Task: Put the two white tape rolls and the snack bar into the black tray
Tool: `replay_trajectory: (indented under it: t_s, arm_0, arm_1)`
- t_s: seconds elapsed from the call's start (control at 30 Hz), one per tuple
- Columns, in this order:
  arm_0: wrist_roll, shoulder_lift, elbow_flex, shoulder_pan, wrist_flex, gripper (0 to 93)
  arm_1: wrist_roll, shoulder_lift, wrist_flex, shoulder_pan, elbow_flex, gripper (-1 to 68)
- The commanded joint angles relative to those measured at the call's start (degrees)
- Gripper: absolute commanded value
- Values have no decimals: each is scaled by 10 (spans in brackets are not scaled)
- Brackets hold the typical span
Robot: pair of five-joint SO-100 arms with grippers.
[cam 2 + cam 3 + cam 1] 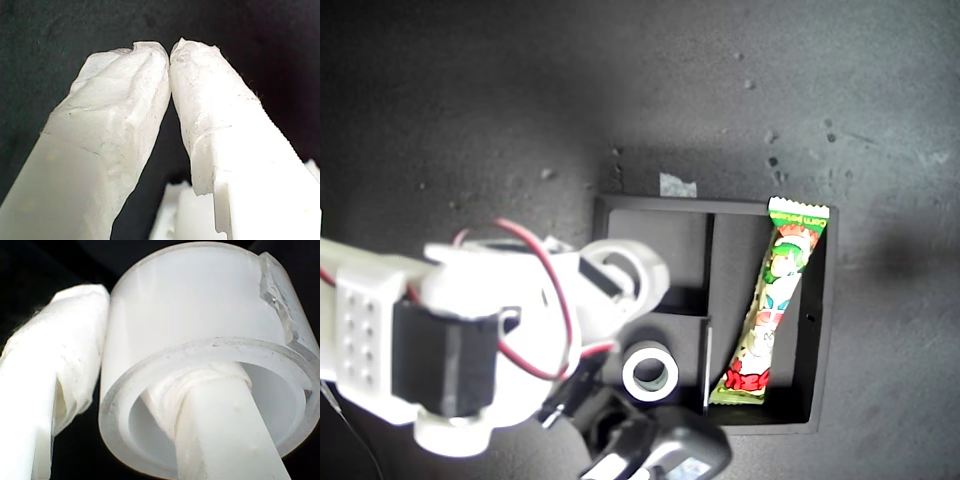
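Note:
My second gripper (632,276) reaches in from the exterior view's left and is shut on a white tape roll (620,266), one finger inside the ring and one outside (75,365). The roll (200,315) hangs over the black tray's (820,330) upper small compartment; I cannot tell whether it touches the floor. A second white tape roll (650,371) lies in the lower small compartment. The snack bar (775,305) lies in the long compartment at the exterior view's right. My first gripper (170,52) is shut on nothing over a dark surface and does not show in the exterior view.
A small torn tape scrap (677,184) lies on the dark table just beyond the tray's far wall. The white arm body with red wires (450,330) fills the exterior view's lower left, and a dark arm part (660,450) sits at its bottom edge.

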Motion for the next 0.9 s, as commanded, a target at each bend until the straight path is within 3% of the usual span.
replay_trajectory:
  t_s: [0.0, 0.23, 0.63, 0.87]
  arm_0:
    - [14, -72, -113, -11, 9, 0]
    - [-2, -204, -183, -23, 10, 0]
    - [-11, -331, -234, -40, 11, 1]
    - [-7, -294, -221, -22, 11, 100]
  arm_1:
    - [-32, 54, -59, -3, 76, -4]
    - [-45, 154, -117, 2, 180, -5]
    - [-96, 160, -243, -37, 276, -5]
    - [-159, 161, -324, -21, 335, -5]
